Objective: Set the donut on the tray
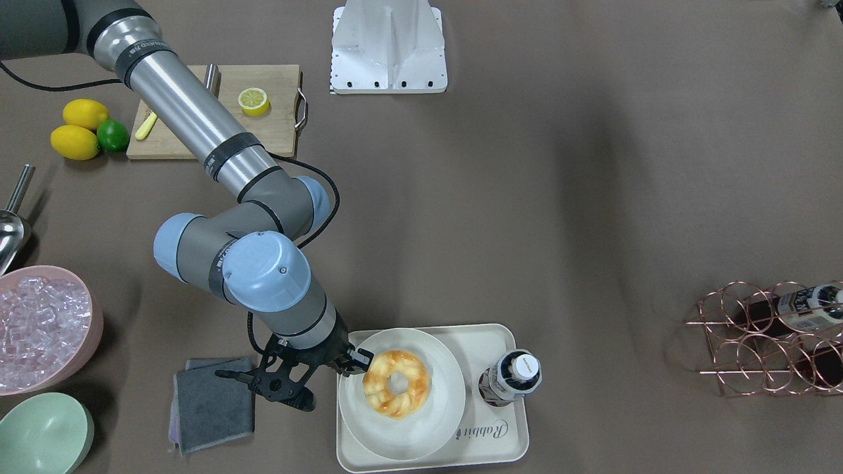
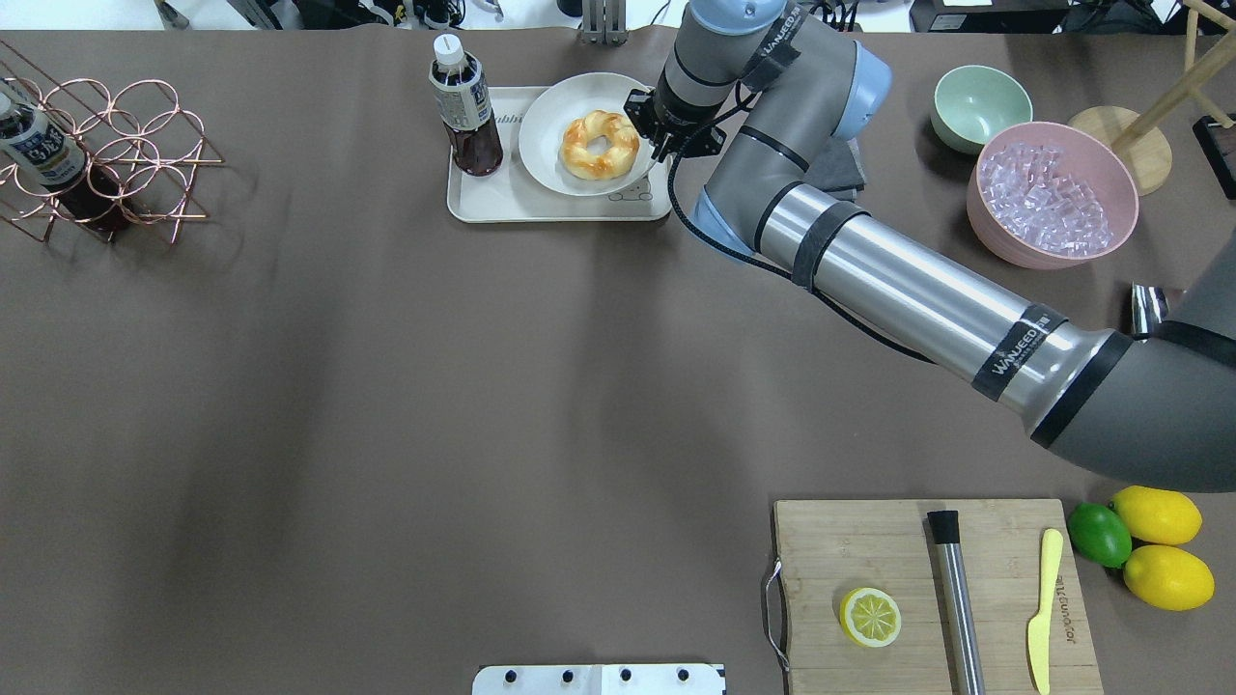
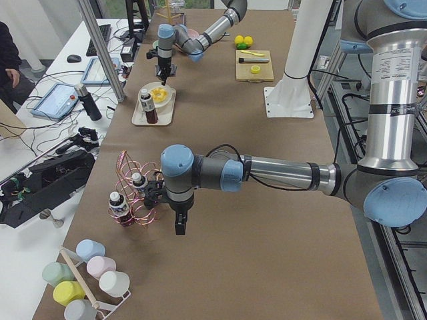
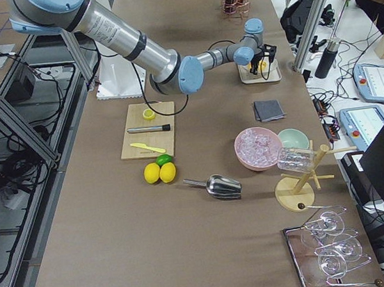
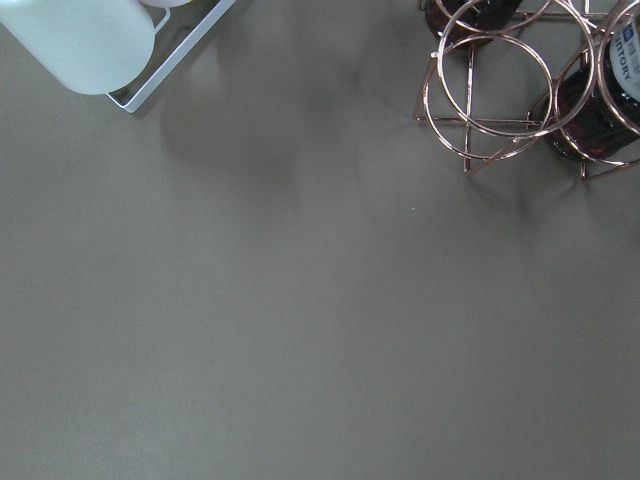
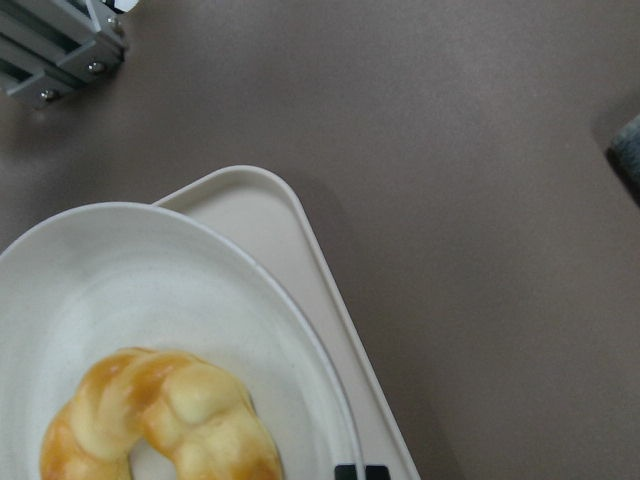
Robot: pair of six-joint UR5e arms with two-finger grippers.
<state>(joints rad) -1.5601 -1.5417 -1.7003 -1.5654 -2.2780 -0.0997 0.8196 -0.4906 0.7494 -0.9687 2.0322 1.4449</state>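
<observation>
The donut (image 1: pixel 396 383), a golden-brown twisted ring, lies on a round white plate (image 1: pixel 421 434) that sits on the cream tray (image 1: pixel 490 342) with "Rabbit" script. My right gripper (image 1: pixel 327 380) is closed on the plate's edge, one fingertip close beside the donut. In the overhead view the donut (image 2: pixel 599 144) lies just left of the right gripper (image 2: pixel 673 132). The right wrist view shows the donut (image 6: pixel 160 420), plate (image 6: pixel 130 290) and tray corner (image 6: pixel 262 215). My left gripper (image 3: pixel 180 225) hangs over bare table by the copper rack; I cannot tell if it is open.
A dark bottle (image 1: pixel 510 378) stands on the tray beside the plate. A grey cloth (image 1: pixel 214 401), a pink bowl of ice (image 1: pixel 39 329) and a green bowl (image 1: pixel 43 434) lie beyond the gripper. A copper rack (image 1: pixel 770 336) holds bottles. A cutting board (image 1: pixel 276 105) carries a halved lemon.
</observation>
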